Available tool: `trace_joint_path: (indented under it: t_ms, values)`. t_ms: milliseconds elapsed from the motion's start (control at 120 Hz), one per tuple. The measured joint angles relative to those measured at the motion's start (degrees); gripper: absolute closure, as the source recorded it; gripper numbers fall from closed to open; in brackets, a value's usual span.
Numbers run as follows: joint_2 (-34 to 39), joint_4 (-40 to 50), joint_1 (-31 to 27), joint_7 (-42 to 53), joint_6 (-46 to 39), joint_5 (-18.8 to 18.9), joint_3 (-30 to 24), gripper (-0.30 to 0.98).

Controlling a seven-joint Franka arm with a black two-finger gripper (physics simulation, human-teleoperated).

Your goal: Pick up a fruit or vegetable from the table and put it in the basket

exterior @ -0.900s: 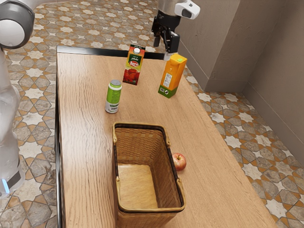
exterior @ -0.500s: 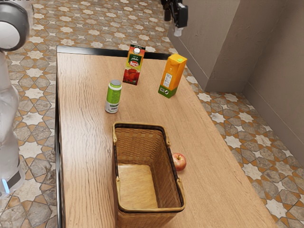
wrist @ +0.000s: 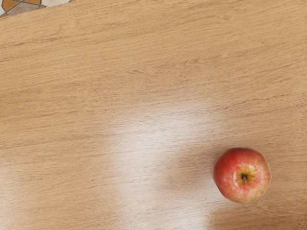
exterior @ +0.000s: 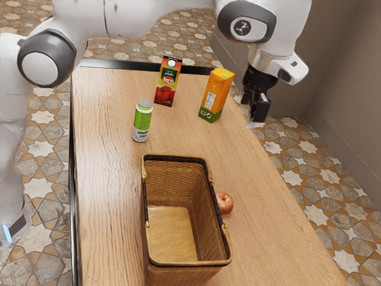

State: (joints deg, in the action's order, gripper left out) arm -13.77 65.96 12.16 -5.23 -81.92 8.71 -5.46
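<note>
Wood grain runs along the table (exterior: pixel 107 190), where the apple (exterior: pixel 225 203) sits just beside the basket (exterior: pixel 190 263), outside its wall. My gripper (exterior: pixel 252 112) hangs above table height, fingers apart, with nothing between them. From it, the apple lies lower and toward the exterior camera, so I judge I must travel that way before descending.
</note>
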Motion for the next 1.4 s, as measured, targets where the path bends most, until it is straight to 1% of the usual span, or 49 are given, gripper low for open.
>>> trace_joint_path:
  t_ms: [133, 217, 300, 383, 517, 650, 875, 1108, 1300, 1400]
  values:
    - [-2.97, 0.06, 2.05, -0.02, -2.36, -1.28, -0.16, 0.0]
    - [-4.46, 0.07, 2.05, 0.0, -3.53, -2.66, -0.1, 0.0]
    - [-4.42, 0.57, 1.86, 0.06, -4.31, -3.61, -0.01, 0.0]
    - [-3.34, 4.5, 1.89, 0.04, -5.63, -4.16, 0.14, 0.0]
    - [0.6, 13.03, 1.83, 0.1, -9.36, -5.19, 0.35, 0.0]
    - [2.36, 20.46, 1.82, 0.17, -14.9, -7.64, 0.64, 0.0]
    - [2.98, 25.74, 1.52, 0.26, -21.92, -9.94, 3.22, 0.0]
    - [3.92, 29.72, 1.6, 0.29, -26.35, -10.89, 3.8, 0.0]
    - [4.62, 31.41, 1.3, 0.32, -28.03, -11.01, 4.73, 0.0]
    - [6.2, 33.69, 1.29, 0.33, -28.66, -11.0, 4.76, 0.0]
